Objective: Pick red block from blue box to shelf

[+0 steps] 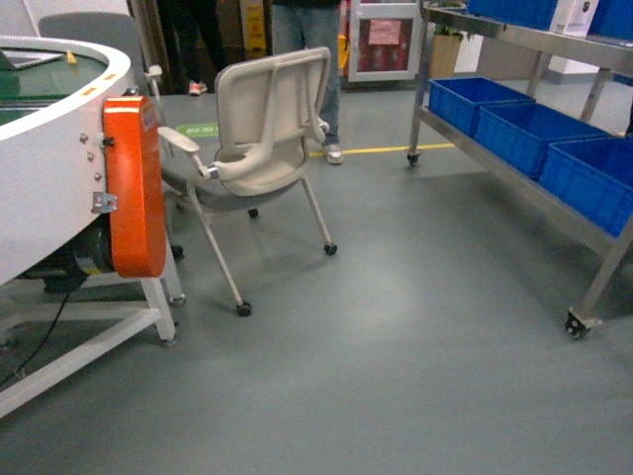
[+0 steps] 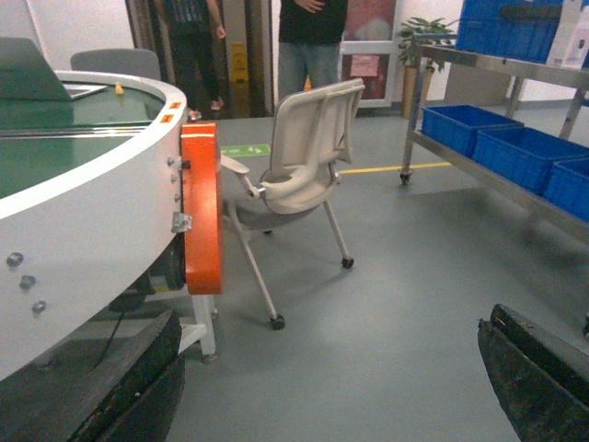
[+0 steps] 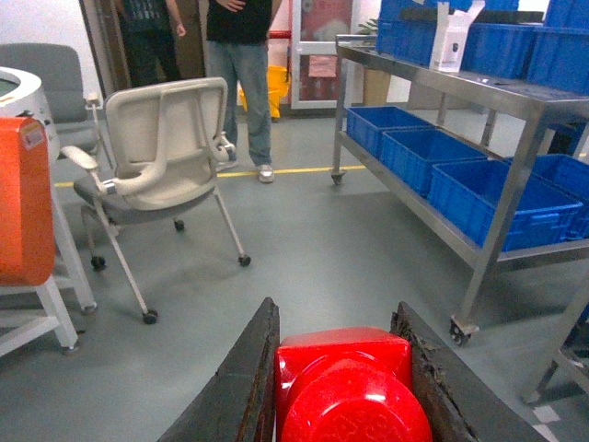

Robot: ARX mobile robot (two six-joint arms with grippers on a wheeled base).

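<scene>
The red block (image 3: 345,387), glossy with a round stud facing the camera, fills the bottom of the right wrist view, clamped between the dark fingers (image 3: 239,387) of my right gripper (image 3: 337,322), which is shut on it above the grey floor. The steel shelf (image 3: 479,92) stands ahead to the right; it also shows in the head view as shelf (image 1: 419,89) and in the left wrist view as shelf (image 2: 515,69). My left gripper (image 2: 331,359) is open, its jaws wide apart with only floor between them. Blue boxes are in view on the shelf. Neither gripper shows in the head view.
Dark blue ribbed crates (image 1: 524,134) fill the shelf's lower tier, and more sit on top. A beige wheeled chair (image 1: 267,139) stands mid-floor. A white round conveyor with an orange guard (image 1: 134,188) is on the left. Two people (image 3: 239,55) stand at the back.
</scene>
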